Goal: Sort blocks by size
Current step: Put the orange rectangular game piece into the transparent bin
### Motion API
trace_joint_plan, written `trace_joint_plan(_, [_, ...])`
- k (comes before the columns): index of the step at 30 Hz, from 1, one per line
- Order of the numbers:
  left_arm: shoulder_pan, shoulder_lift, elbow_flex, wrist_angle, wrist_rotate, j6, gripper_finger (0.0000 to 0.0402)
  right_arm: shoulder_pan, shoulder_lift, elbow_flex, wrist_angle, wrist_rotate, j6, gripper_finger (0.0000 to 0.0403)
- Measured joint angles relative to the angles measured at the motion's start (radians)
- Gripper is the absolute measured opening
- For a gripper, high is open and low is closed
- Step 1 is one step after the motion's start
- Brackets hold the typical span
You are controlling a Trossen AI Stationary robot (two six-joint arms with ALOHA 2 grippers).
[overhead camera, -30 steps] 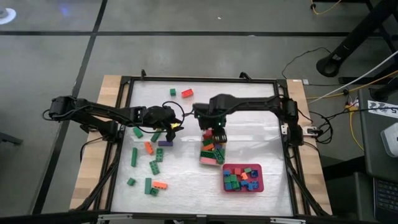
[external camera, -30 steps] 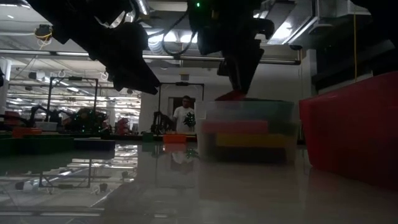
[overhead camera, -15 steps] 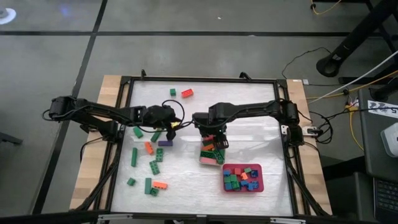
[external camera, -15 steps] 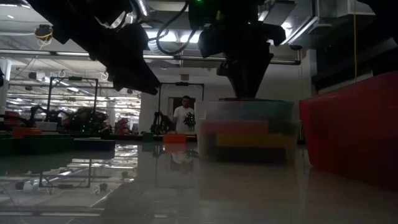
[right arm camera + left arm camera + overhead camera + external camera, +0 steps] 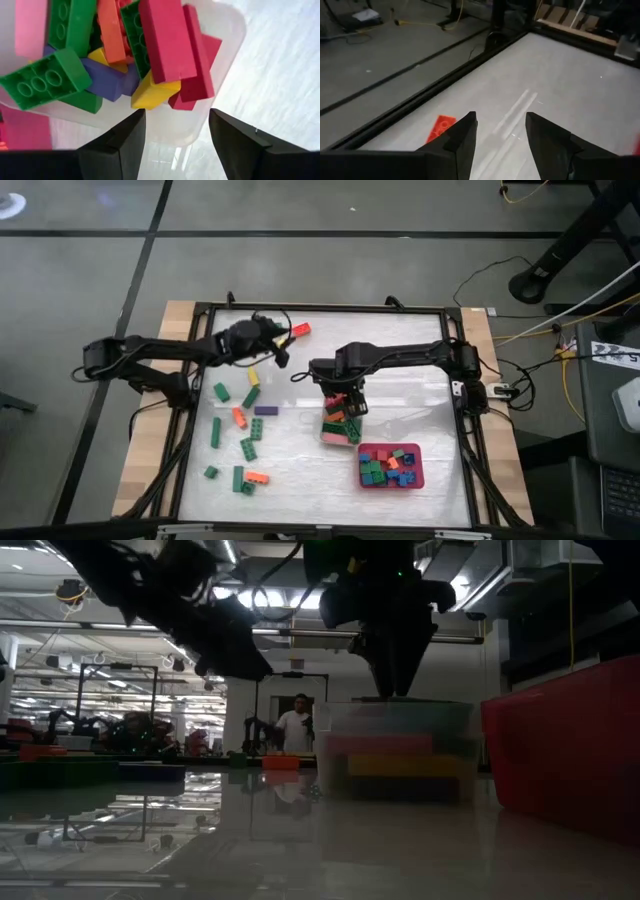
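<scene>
- The blocks [image 5: 240,442] are lying in three groups on the desk [image 5: 420,370]: loose ones are scattered over its left half, long bars are piling up in a clear tub [image 5: 338,428] near the middle, and short square ones are filling a red tray [image 5: 391,466] toward the front right corner.
- Among the loose pieces, green, orange, yellow and purple ones are sitting apart from each other toward the left edge, and a single red block [image 5: 300,330] is resting near the back edge.
- In the tub, a long red bar [image 5: 166,39] is lying tilted on top of green, purple, yellow, orange and pink bars, reaching up past the rim.
- The right gripper [image 5: 340,398] is hovering directly over the tub's back end, its fingers [image 5: 240,145] standing apart and holding nothing, with the tub's rim showing between them.
- The left gripper [image 5: 270,343] is hanging above the desk near the back edge, just beside the lone red block, which is showing past its left finger in the wrist view.
- Its fingers [image 5: 547,140] are parted with only bare desk between them, so it is carrying nothing.
- In the low view, a person [image 5: 296,727] is standing far back in the room beyond the desk.
</scene>
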Motion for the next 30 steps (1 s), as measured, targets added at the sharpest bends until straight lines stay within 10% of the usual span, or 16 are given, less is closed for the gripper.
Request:
trace_joint_plan(10, [0.198,0.227,0.110,0.008,0.095,0.125,0.0157,-0.017,-0.030,0.081,-0.027,-0.008,-0.003,0.0214])
trace_joint_plan(30, [0.245,0.547,0.337,-0.109,0.207,0.314,0.0157,-0.242,-0.073,0.082,-0.100,-0.012,-0.048,0.0214])
